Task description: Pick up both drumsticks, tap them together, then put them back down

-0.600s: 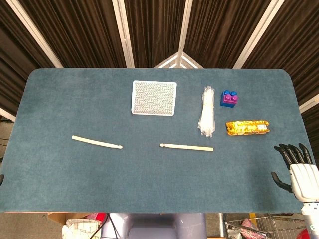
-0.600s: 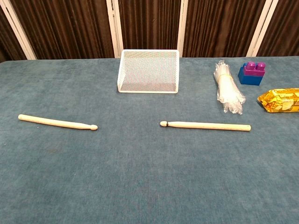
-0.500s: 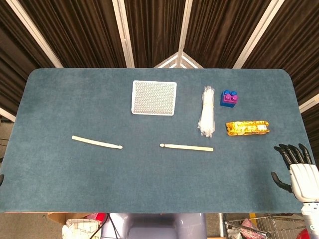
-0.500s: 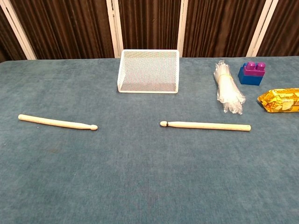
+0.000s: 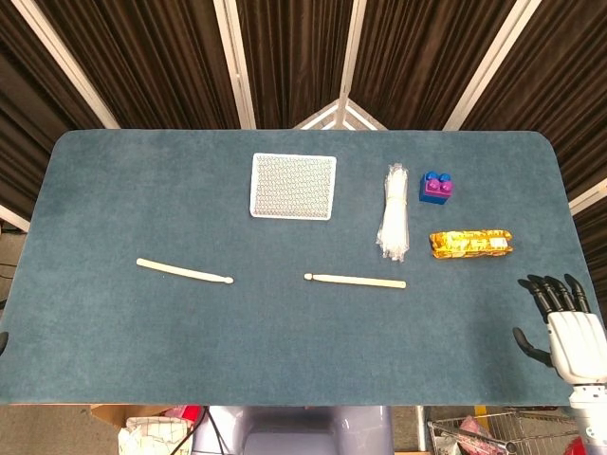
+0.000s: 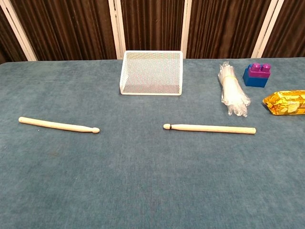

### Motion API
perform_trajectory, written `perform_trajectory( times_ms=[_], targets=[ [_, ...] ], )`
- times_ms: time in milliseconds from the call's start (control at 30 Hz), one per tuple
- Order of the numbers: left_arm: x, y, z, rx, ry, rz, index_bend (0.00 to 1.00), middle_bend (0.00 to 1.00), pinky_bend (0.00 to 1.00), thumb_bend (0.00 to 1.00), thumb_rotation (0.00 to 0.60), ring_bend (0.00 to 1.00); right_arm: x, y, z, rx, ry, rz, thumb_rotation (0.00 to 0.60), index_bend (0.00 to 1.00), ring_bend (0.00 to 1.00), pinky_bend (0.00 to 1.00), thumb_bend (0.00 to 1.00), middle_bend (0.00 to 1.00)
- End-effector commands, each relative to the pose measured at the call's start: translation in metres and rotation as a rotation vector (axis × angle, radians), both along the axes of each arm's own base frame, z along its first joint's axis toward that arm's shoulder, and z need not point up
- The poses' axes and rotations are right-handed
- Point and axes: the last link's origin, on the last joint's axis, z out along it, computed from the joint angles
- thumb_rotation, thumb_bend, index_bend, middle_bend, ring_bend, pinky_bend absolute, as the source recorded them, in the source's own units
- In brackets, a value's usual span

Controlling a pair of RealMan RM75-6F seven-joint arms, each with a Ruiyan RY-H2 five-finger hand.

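- The left drumstick (image 5: 184,272) lies flat on the blue table (image 5: 114,190), tip pointing toward the middle. That leaves its butt end out on the left side, which looks handy for the left arm to grasp.
- The right drumstick (image 5: 356,281) lies flat nearer the centre, tip pointing left, so its thick end faces the right arm's side.
- The two sticks lie well apart, tips toward each other; neither is touched, so I judge the pick-up not yet begun.
- The right hand (image 5: 567,327) hangs at the table's right edge, fingers spread and holding nothing, well apart from its stick.
- Only a fingertip of the left hand shows, at the head view's left edge.
- A white mesh basket (image 6: 151,72), a clear plastic bundle (image 6: 232,90), a blue-and-purple block (image 6: 257,75) and a gold snack packet (image 6: 286,102) sit behind the sticks, out of any reach path.
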Motion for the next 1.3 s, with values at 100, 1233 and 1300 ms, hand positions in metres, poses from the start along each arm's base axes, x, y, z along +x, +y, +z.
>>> perform_trajectory(
  times_ms=[100,1233,1300],
  targets=[
    [0.001,0.001,0.002,0.007,-0.009,-0.013,0.02,0.0,0.0,0.41,0.6,0.0,0.006,-0.002,-0.01,0.0,-0.007,0.024,0.6,0.25,0.14,0.0,0.34,0.23],
    [-0.015,0.017,0.007,0.01,-0.022,0.041,0.02,0.0,0.0,0.41,0.6,0.0,0.128,-0.112,-0.164,0.281,0.179,-0.008,0.6,0.34,0.18,0.0,0.34,0.34],
    [-0.016,0.018,0.006,0.007,-0.021,0.044,0.02,0.0,0.0,0.42,0.6,0.0,0.127,-0.114,-0.173,0.284,0.189,-0.025,0.6,0.34,0.18,0.0,0.34,0.34]
  ],
)
